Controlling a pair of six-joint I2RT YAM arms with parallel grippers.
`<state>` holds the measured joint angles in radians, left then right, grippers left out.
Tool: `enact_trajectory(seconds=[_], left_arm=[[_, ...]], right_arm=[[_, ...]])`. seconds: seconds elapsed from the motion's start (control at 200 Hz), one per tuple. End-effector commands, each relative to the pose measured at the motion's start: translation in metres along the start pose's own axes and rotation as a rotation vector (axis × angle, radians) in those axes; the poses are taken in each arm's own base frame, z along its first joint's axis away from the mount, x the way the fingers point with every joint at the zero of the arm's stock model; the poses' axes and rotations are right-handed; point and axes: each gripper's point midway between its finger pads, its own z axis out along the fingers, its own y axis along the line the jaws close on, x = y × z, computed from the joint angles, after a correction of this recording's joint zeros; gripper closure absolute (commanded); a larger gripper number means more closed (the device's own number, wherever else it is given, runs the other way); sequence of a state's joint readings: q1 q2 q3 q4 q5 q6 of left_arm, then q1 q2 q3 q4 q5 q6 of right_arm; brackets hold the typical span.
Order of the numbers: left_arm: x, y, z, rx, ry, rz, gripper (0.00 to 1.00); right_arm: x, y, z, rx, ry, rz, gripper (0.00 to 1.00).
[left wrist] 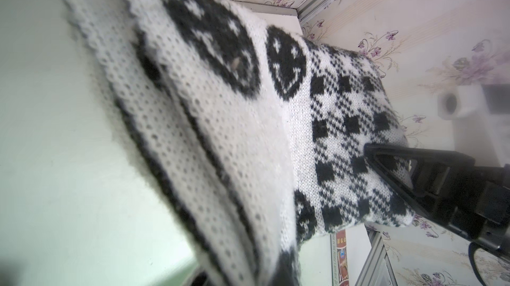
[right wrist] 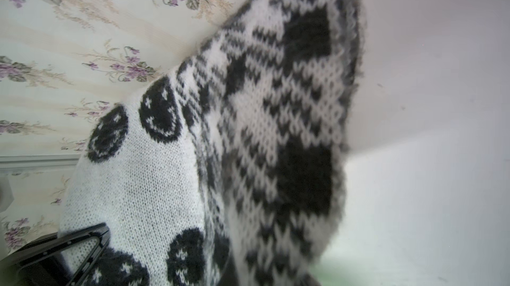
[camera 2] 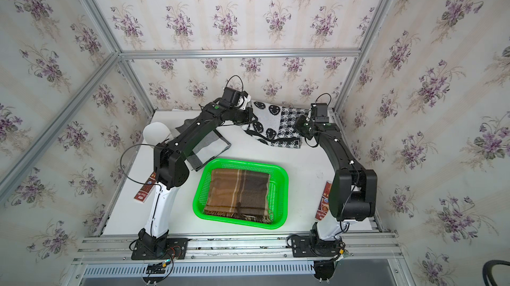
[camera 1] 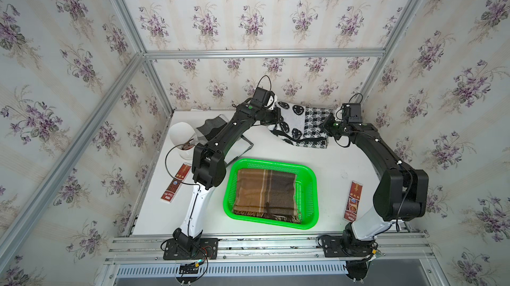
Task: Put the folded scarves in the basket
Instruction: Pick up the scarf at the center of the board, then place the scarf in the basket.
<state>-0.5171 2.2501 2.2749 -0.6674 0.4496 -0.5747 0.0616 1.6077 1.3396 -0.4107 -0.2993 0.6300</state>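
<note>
I'm seeing left gripper [camera 1: 277,118] and right gripper [camera 1: 325,126] both clamping the black-and-white knitted smiley-pattern scarf [camera 1: 299,125], one at each end, at the white table's [camera 1: 331,166] back; bright green perforated plastic basket [camera 1: 309,196] sitting front-centre, well apart, carrying a brown plaid folded scarf [camera 1: 265,193]

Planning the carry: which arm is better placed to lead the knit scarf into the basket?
Probably left. Both grippers are shut on the knit scarf, but the left gripper sits straight behind the basket, the right gripper off to its side.
</note>
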Motion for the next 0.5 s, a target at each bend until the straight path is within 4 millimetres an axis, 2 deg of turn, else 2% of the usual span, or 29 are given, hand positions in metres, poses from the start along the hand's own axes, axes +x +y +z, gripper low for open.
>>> enact_trajectory(seconds=[0.0, 0.195, 0.37, 0.495], left_arm=[[0.008, 0.001, -0.03, -0.054, 0.003, -0.005, 1.0], [0.048, 0.005, -0.087, -0.113, 0.03, -0.02, 1.0], [0.1, 0.024, -0.129, -0.183, 0.054, -0.044, 1.0], [0.134, 0.032, -0.151, -0.192, 0.061, -0.057, 1.0]], right_arm=[[0.025, 0.016, -0.014, 0.0, 0.044, 0.007, 1.0], [0.089, 0.049, -0.044, -0.029, 0.083, -0.027, 1.0], [0.141, 0.046, -0.07, -0.039, 0.131, -0.011, 1.0], [0.178, 0.041, -0.084, -0.038, 0.171, -0.015, 1.0]])
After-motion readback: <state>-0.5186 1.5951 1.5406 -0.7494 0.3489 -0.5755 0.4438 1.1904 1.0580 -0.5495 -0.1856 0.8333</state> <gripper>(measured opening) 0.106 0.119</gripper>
